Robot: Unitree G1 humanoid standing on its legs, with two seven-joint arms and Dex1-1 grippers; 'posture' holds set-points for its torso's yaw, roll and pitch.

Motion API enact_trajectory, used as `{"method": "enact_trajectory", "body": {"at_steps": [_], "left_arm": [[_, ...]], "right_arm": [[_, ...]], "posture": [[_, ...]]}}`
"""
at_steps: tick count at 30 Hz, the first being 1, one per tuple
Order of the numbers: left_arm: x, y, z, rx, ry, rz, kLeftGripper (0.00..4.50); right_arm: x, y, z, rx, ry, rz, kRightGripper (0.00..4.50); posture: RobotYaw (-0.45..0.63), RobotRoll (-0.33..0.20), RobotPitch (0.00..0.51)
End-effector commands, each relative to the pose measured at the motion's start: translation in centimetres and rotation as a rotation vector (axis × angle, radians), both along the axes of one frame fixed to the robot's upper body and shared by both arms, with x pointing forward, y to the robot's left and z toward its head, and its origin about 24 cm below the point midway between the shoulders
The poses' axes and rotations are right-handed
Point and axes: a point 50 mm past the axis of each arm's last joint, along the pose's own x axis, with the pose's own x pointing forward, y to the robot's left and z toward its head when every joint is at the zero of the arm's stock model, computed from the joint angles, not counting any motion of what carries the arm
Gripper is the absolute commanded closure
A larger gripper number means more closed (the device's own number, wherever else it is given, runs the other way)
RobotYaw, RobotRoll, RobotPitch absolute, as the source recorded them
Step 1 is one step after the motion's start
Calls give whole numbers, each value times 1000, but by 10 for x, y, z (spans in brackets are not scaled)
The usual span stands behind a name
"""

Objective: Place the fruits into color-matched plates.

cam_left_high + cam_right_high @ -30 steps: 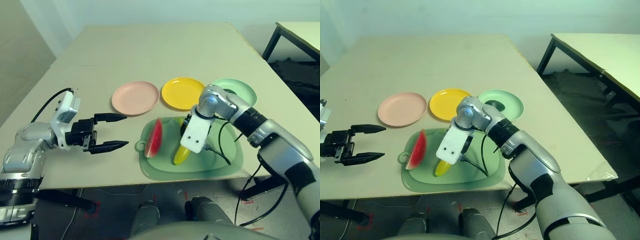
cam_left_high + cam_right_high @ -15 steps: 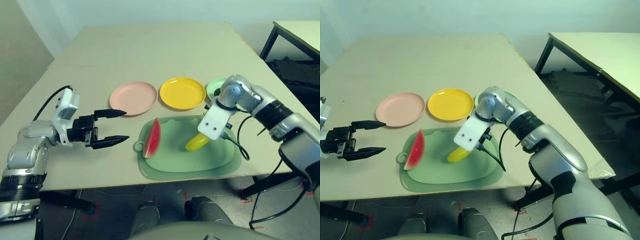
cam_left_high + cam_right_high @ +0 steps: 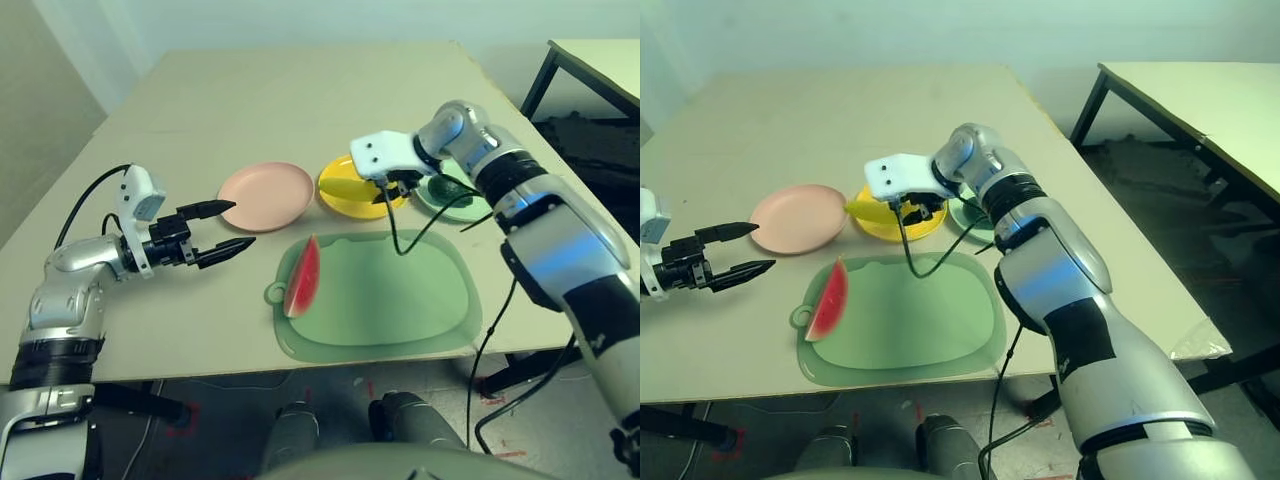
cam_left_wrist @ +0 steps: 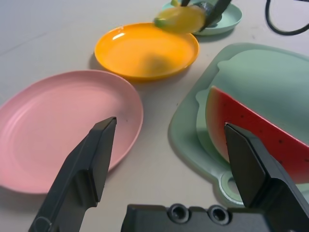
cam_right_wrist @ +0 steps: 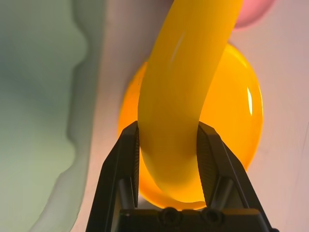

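My right gripper (image 3: 383, 186) is shut on the yellow banana (image 3: 346, 186) and holds it just above the yellow plate (image 3: 358, 204). In the right wrist view the banana (image 5: 183, 87) sits between both fingers, with the yellow plate (image 5: 244, 111) beneath. The red watermelon wedge (image 3: 303, 277) stands on its rind at the left end of the pale green mat (image 3: 390, 300). The pink plate (image 3: 267, 195) lies bare, left of the yellow one. The mint green plate (image 3: 462, 204) is partly hidden behind my right wrist. My left gripper (image 3: 244, 223) hangs open beside the pink plate's near left rim, holding nothing.
A black cable (image 3: 400, 225) loops from my right wrist over the mat's far edge. Bare tabletop (image 3: 300, 100) stretches behind the plates. A second table (image 3: 595, 65) stands to the right, past a gap.
My right gripper has lifted the banana off the mat and carried it back and left, over the yellow plate. My left gripper has shifted slightly toward the pink plate.
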Motion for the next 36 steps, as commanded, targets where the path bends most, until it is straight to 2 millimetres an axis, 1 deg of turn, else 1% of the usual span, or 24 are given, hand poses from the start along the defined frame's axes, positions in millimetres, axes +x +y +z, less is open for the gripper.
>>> {"method": "enact_trajectory", "body": {"at_steps": [1,5,11,13,16,27,29,30,31,35,36], "left_arm": [[-3,-1,-1,15,11,3,0],[-8,-1,0,14,10,10,0],[-12,-2,-1,16,20,16,0],[-15,-3,-2,16,26,14,0],[-16,-5,-3,20,37,7,0],[-18,-3,-2,27,39,8,0],[-18,-2,-2,28,41,12,0],[-18,-2,-2,29,42,13,0],[-18,-2,-2,28,42,14,0],[-17,-2,-3,28,44,13,0],[-16,-2,-3,27,45,12,0]], "right_arm": [[5,-1,-3,-4,-48,-79,2818],[6,-7,-13,-24,-54,-122,2818],[8,-15,-20,-62,-73,-156,2818],[8,-15,-22,-60,-70,-159,2818],[7,-13,-25,-55,-64,-162,2818],[7,-10,-31,-50,-84,-175,2818],[7,-9,-31,-41,-93,-173,2080],[7,-9,-31,-38,-94,-172,1892],[7,-9,-30,-37,-96,-170,1559],[8,-7,-22,-24,-108,-146,30],[8,-7,-19,-20,-115,-136,30]], "posture": [[-6,0,77],[12,0,84],[19,0,107],[23,0,123],[24,0,130],[35,0,135],[32,0,134],[32,0,134],[32,0,134],[20,0,131],[16,0,129]]}}
